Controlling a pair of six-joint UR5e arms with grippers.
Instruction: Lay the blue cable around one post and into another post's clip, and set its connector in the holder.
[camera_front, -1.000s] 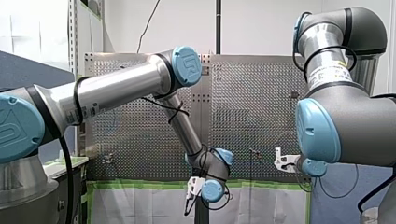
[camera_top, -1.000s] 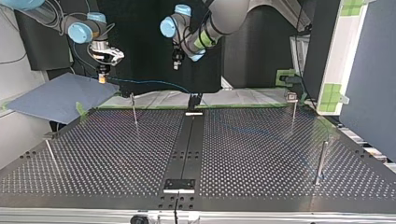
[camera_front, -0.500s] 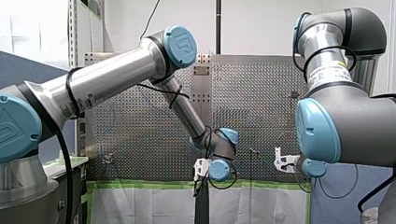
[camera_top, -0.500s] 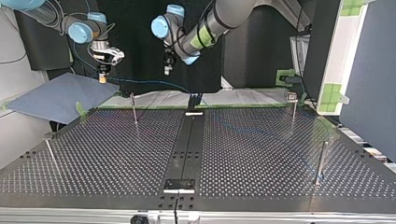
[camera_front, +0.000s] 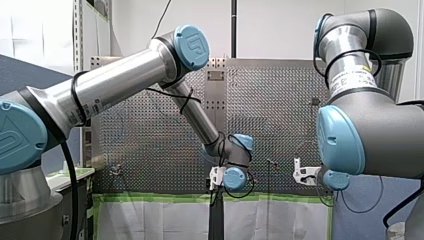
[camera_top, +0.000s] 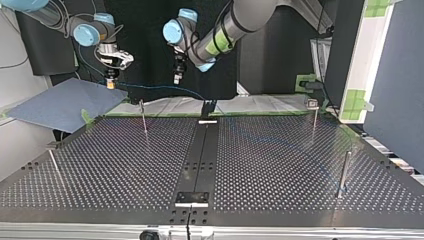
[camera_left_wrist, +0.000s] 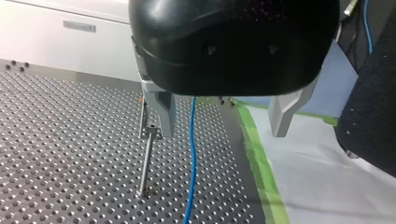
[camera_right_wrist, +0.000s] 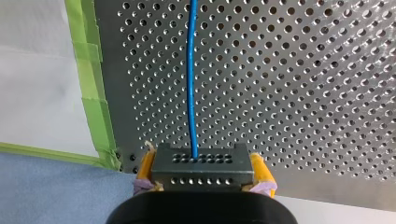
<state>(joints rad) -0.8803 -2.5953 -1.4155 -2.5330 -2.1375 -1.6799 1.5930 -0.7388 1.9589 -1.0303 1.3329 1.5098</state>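
My right gripper (camera_right_wrist: 204, 160) is shut on the black perforated connector (camera_right_wrist: 203, 173), with a yellow pad on either side of it. The blue cable (camera_right_wrist: 191, 70) leaves the connector and runs ahead over the perforated table. In the top view my right gripper (camera_top: 110, 80) hangs at the far left edge, and the cable (camera_top: 160, 89) sags from it toward the middle. My left gripper (camera_left_wrist: 222, 133) is open above the cable (camera_left_wrist: 192, 154), which passes below and between its fingers without touching them. It hangs beside a thin post (camera_left_wrist: 146, 161), and in the top view my left gripper (camera_top: 176, 76) hovers over the cable.
Thin posts stand on the table (camera_top: 280, 165): one far left (camera_top: 143, 117), one far right (camera_top: 314, 117), one near right (camera_top: 344, 172). A black fixture (camera_top: 208, 107) sits at the far middle, another (camera_top: 191, 197) near the front. Green tape (camera_left_wrist: 261, 163) edges the table.
My left arm has swung its gripper toward the top view's left and higher, nearer the cable. My right gripper and the connector have stayed put.
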